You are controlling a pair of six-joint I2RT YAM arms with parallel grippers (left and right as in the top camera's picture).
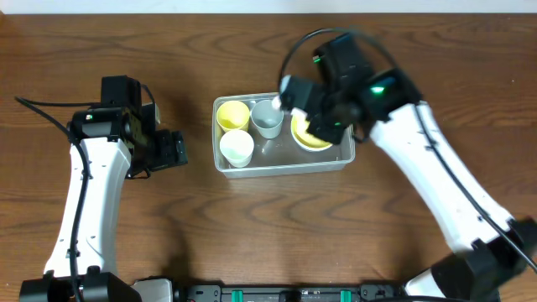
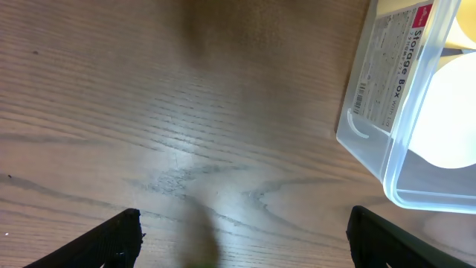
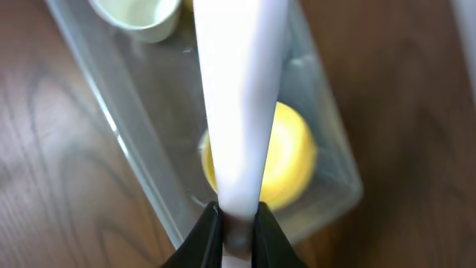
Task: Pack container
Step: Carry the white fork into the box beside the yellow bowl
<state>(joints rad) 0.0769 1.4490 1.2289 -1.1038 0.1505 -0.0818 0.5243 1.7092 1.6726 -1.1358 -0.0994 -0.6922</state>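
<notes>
So, the right gripper [image 3: 238,223] has its fingers [image 3: 202,234] pinched tight on the edge of a white object [image 3: 238,97], which is too blurred to say what it is. That object hangs over a yellow bowl [image 3: 294,160] at one end of the container [image 3: 141,171], the clear tub; whether it touches the bowl is hard to tell. From overhead the tub sits mid-table, also holding a yellow cup [image 1: 232,113], a white cup [image 1: 237,148] and a grey cup [image 1: 268,118]. The left gripper [image 2: 242,227] is spread wide over the wooden table [image 2: 149,112], gripping nothing, with the container near it off to one side, not touching.
</notes>
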